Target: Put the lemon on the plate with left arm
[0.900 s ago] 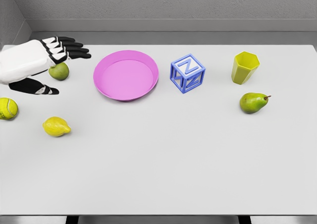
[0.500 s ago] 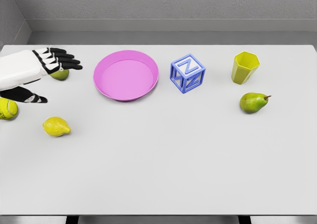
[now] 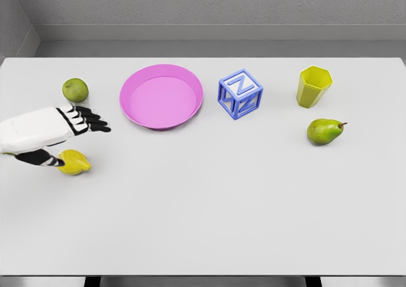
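Just left hand (image 3: 54, 134) over lemon (image 3: 75, 162)

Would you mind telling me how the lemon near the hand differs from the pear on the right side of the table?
The lemon is bright yellow; the pear is green. The lemon lies partly under the left hand, while the pear sits alone, near the yellow cup. The pear shows a thin stem; the lemon has a blunt nub. Both rest on the white table.
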Tool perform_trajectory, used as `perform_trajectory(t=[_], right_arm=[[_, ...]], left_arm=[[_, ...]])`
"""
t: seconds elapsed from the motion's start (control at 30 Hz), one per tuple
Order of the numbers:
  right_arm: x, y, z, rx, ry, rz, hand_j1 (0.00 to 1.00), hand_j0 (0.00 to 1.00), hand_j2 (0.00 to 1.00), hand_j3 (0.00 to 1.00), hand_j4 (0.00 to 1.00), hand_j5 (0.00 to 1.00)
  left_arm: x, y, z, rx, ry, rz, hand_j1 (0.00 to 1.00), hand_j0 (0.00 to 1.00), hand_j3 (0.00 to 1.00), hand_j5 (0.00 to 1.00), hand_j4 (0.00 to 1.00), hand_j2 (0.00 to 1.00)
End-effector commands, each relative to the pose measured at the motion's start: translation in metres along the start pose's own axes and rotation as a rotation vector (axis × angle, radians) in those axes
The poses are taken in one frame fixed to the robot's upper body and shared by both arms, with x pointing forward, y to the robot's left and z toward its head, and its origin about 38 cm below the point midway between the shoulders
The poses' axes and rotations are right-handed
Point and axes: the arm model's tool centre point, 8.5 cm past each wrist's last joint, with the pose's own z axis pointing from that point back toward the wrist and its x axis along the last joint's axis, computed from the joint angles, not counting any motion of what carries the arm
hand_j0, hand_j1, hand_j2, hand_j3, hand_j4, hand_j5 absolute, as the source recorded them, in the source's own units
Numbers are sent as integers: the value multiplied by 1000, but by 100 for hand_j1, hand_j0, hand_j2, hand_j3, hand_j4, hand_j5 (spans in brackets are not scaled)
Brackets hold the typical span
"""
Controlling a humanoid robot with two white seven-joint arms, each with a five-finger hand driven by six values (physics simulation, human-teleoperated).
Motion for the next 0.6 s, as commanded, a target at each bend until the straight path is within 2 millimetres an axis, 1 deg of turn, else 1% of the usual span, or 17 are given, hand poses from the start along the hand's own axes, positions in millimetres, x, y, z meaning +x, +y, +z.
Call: perform_trajectory(t=[0.0, 0.03, 0.07, 0.1, 0.13, 0.17, 0.23, 0.3, 0.4, 0.47, 0.53, 0.57], right_arm=[[0, 0, 0, 1, 0, 0, 100, 100, 100, 100, 100, 100], [0, 0, 0, 0, 0, 0, 100, 100, 100, 100, 100, 100], [0, 0, 0, 0, 0, 0, 100, 100, 100, 100, 100, 100], [0, 0, 0, 0, 0, 0, 100, 100, 100, 100, 100, 100], [0, 0, 0, 1, 0, 0, 100, 100, 100, 100, 100, 100], [0, 0, 0, 1, 0, 0, 100, 100, 100, 100, 100, 100], [0, 0, 0, 1, 0, 0, 100, 100, 100, 100, 100, 100], [0, 0, 0, 1, 0, 0, 100, 100, 100, 100, 100, 100], [0, 0, 0, 0, 0, 0, 100, 100, 100, 100, 100, 100], [0, 0, 0, 0, 0, 0, 100, 100, 100, 100, 100, 100], [0, 0, 0, 0, 0, 0, 100, 100, 100, 100, 100, 100], [0, 0, 0, 0, 0, 0, 100, 100, 100, 100, 100, 100]], left_arm=[[1, -2, -2, 0, -9, 13, 98, 98, 98, 98, 98, 98], [1, -4, -2, -15, -9, 13, 98, 98, 98, 98, 98, 98], [2, -2, -2, 31, -13, 13, 98, 98, 98, 98, 98, 98], [1, 7, 3, 121, -9, 7, 98, 98, 98, 98, 98, 98], [1, 10, 10, 180, -25, 58, 99, 99, 99, 99, 99, 99], [-1, 12, 19, 168, -26, 87, 100, 100, 100, 100, 100, 100], [-4, 19, 30, 123, -7, 59, 100, 100, 100, 100, 100, 100], [-6, 14, 33, 26, 2, 45, 100, 100, 100, 100, 100, 100], [-7, 16, 35, 28, 6, 39, 100, 100, 100, 100, 100, 100], [-9, 20, 44, -15, 25, 17, 100, 100, 100, 100, 100, 100], [-8, 15, 44, -34, 19, 32, 100, 100, 100, 100, 100, 100], [-8, 9, 44, -89, 18, 40, 100, 100, 100, 100, 100, 100]])
